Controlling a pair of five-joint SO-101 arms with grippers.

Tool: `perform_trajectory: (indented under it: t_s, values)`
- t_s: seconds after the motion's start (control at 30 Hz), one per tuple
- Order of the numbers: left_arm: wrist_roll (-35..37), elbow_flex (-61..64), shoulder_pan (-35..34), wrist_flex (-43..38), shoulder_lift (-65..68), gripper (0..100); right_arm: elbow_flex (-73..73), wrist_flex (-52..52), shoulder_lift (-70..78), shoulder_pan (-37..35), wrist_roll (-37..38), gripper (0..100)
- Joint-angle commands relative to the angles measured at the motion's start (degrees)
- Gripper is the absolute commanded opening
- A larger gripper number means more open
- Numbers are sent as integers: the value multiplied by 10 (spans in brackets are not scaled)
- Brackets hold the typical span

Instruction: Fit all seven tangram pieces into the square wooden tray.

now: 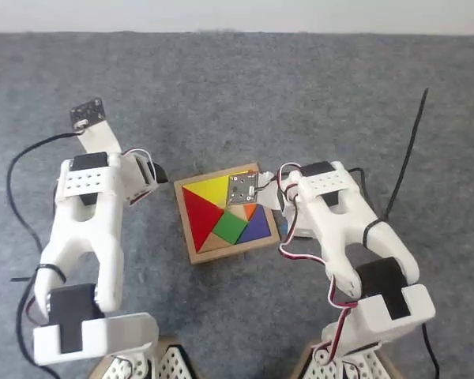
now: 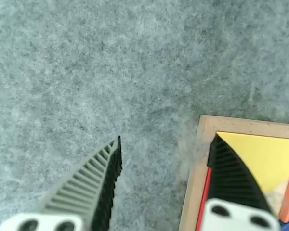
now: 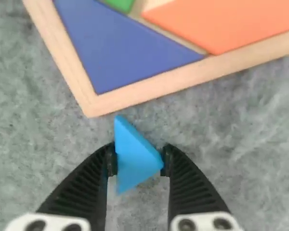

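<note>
Closest, the left gripper [image 2: 166, 140] has its fingers [image 2: 96, 178] spread wide and holds nothing, above the grey felt [image 2: 86, 72] just beside a corner of the wooden tray [image 2: 192, 192]. Inside the tray lie a yellow triangle [image 1: 208, 189], a red triangle [image 1: 196, 217], a green square [image 1: 231, 227] and an orange piece [image 3: 221, 21]. Further right, the right gripper [image 3: 137, 155] pinches a light blue triangle [image 3: 135, 161] between both fingers, just outside the tray's corner
</note>
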Motion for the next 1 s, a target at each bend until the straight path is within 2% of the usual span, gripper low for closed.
perform_trajectory:
  t_s: [0.0, 0.3, 0.37, 0.47, 0.6, 0.7, 0.97]
  values:
    - [-9, -6, 3, -4, -6, 272, -41, 44, -42, 1, 6, 19]
    - [-9, -6, 3, -2, -8, 272, -41, 93, -187, 2, 5, 19]
    - [-9, -6, 3, -2, -6, 272, -41, 91, -209, -19, 8, 19]
    - [-9, -6, 3, -2, -6, 272, -44, 91, -211, -72, 54, 19]
    - [-9, -6, 3, -4, -4, 272, -61, 91, -167, -149, 88, 19]
    - [-7, -6, 3, -4, -4, 272, -95, 91, -108, -182, 105, 19]
    - [-7, -10, -3, -4, -6, 272, -220, 91, 63, -201, 105, 20]
